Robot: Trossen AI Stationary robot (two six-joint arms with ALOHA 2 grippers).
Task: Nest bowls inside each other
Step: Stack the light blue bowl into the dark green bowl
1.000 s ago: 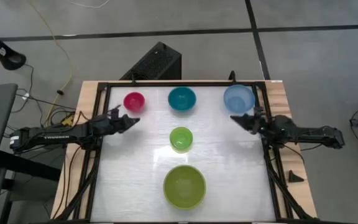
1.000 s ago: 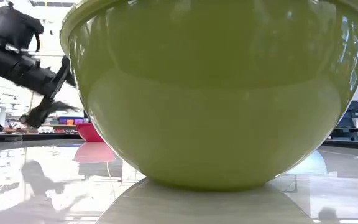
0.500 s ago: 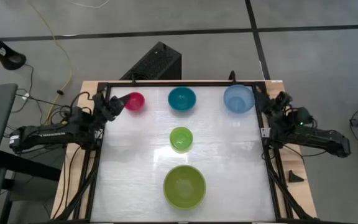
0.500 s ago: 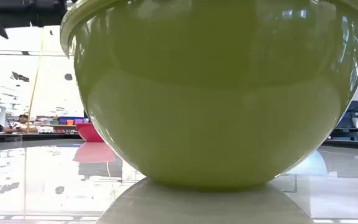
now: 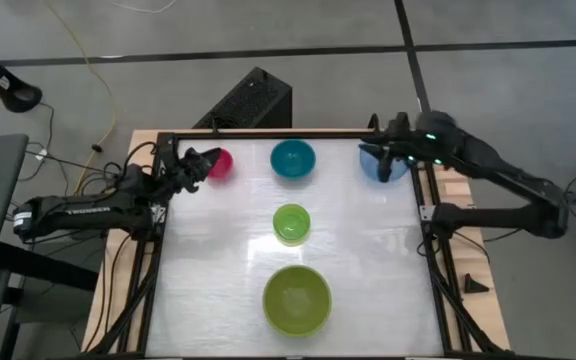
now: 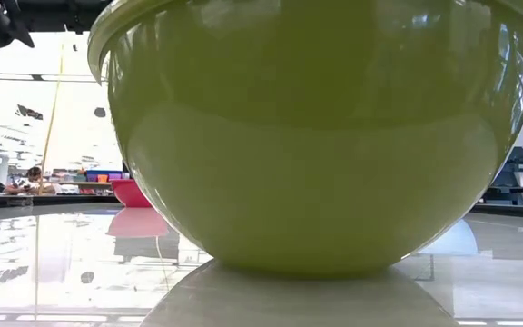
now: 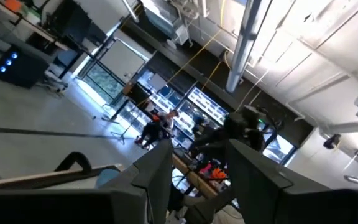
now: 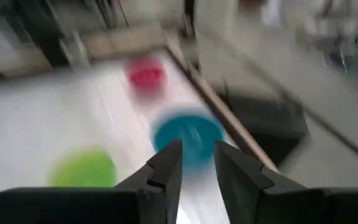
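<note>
Both jaws stand a little apart and hold nothing: from above, the left gripper (image 5: 205,160) is over the magenta-pink bowl (image 5: 219,163) at the table's (image 5: 218,270) far left, the right gripper (image 5: 386,152) over the light blue bowl (image 5: 380,165) at the far right, with the teal bowl (image 5: 293,159) between them, the small lime green bowl (image 5: 291,223) in the middle and the large lime green bowl (image 5: 296,298) nearest. At table height, the large lime green bowl fills almost everything, and the pink bowl shows behind it. Between the left fingers (image 7: 157,171) only the room appears, while the right fingers (image 8: 166,168) frame the teal bowl, with the pink and the small green bowls also visible.
</note>
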